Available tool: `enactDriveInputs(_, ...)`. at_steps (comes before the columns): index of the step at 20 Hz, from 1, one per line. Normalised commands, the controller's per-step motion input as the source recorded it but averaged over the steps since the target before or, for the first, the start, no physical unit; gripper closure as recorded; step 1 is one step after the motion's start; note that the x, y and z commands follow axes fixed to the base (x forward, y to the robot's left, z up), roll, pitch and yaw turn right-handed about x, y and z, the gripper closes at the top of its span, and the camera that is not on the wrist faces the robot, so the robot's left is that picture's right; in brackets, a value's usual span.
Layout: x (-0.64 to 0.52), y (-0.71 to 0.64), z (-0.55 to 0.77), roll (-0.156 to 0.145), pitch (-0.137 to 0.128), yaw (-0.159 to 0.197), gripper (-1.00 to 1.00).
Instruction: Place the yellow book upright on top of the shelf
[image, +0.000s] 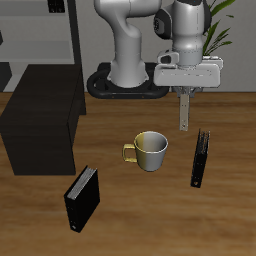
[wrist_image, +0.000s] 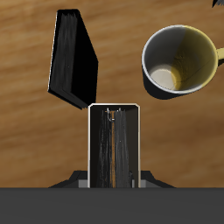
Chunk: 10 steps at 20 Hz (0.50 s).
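Exterior view: I am carrying the yellow book (image: 184, 114) pinched in the jaws. It is hanging vertically clear of the worktop (image: 230, 220), just behind the mug (image: 150, 150), so I judge it is already oriented for an upright set-down. The shelf (image: 40, 125) is sitting well apart.

Wrist view: the book is showing edge-on, centred between the jaws, with the thin black book (wrist_image: 74, 61) and the mug underneath.

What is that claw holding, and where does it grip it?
The claw holds the yellow book by its upper end; the book hangs upright above the table, near the mug.
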Motion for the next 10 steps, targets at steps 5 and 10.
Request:
enactDriveInputs(5, -0.03, -0.17, 0.49, 0.031, -0.020, 0.021, 1.00)
enactDriveInputs(10, -0.05, -0.39, 0.69, 0.023, -0.025, 0.007, 1.00)
